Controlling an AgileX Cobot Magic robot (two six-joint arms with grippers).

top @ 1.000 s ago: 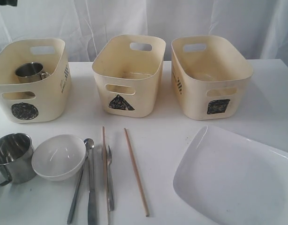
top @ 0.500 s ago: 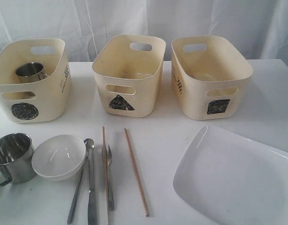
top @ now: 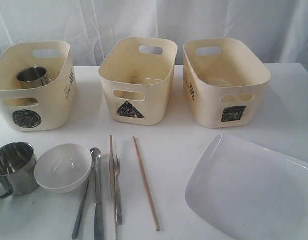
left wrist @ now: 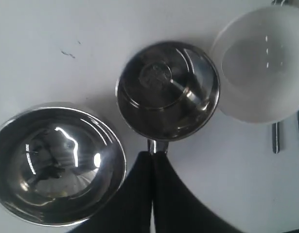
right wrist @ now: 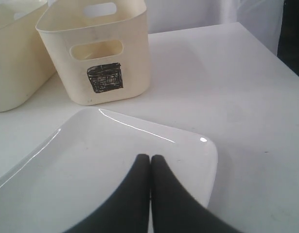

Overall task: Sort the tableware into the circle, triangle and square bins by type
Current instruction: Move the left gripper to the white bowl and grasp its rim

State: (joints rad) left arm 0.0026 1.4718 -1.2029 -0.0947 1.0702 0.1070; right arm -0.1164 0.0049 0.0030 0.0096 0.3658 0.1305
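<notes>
left tool (left wrist: 152,156) pressed together, hovering at steel mug (left wrist: 167,90) handle | right tool (right wrist: 150,159) pressed together, hovering over white plate (right wrist: 91,160)

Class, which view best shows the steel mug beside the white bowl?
Left wrist view: the mug sits central, seen from above, rim complete. The exterior view has it at the frame edge; the right wrist view misses it.
</notes>
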